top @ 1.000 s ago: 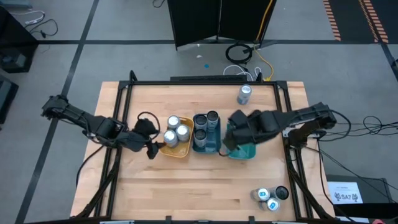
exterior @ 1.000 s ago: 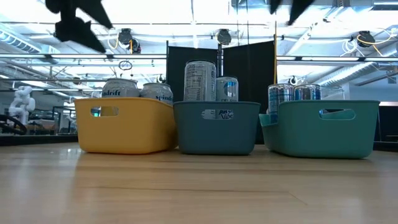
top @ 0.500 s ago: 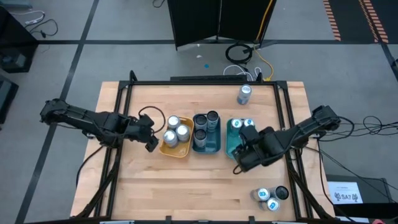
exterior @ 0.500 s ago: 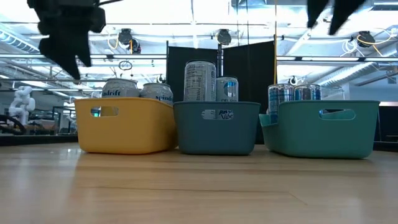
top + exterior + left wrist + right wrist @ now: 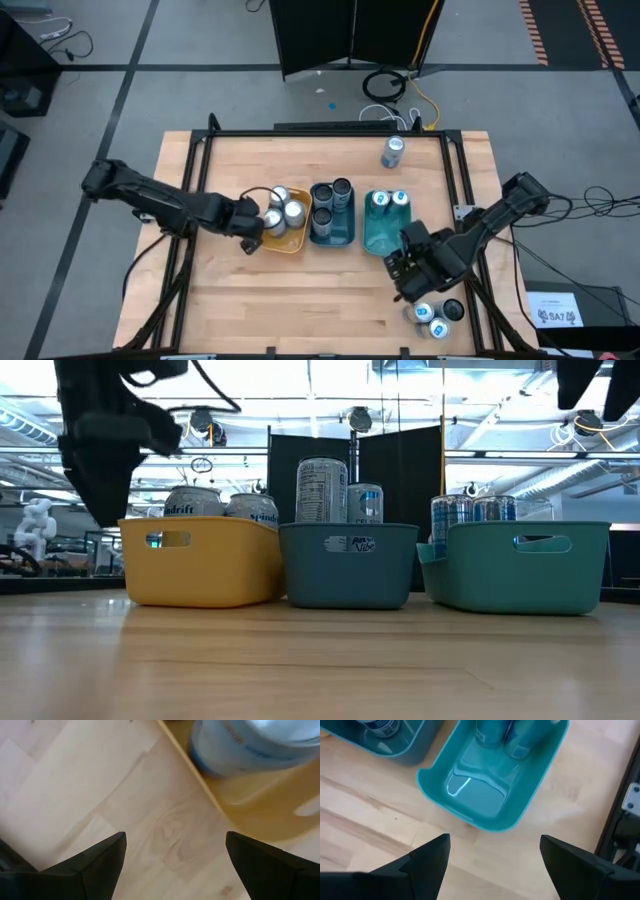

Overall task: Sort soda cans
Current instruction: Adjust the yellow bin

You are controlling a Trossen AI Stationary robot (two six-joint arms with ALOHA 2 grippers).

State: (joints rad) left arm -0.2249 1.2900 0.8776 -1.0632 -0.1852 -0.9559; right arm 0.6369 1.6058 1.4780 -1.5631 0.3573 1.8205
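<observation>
Since a second ago, the right gripper [image 5: 412,272] has pulled back from above the light teal tray [image 5: 385,236] toward the near right corner, while the left gripper [image 5: 253,222] has edged in against the yellow tray [image 5: 281,243]. Both sets of jaws stand open and empty.

Three silver cans sit in the yellow tray, dark and silver ones in the darker teal tray [image 5: 332,235], and two blue-marked cans [image 5: 388,200] at the far end of the light teal tray. Three loose cans [image 5: 436,316] cluster at the near right corner, and one more can [image 5: 393,151] stands alone at the far edge.

Judging by its heading, the right arm goes for the cluster. It should pick an outer can, come straight down over its top, and keep its fingers clear of the neighbours so none topple.
</observation>
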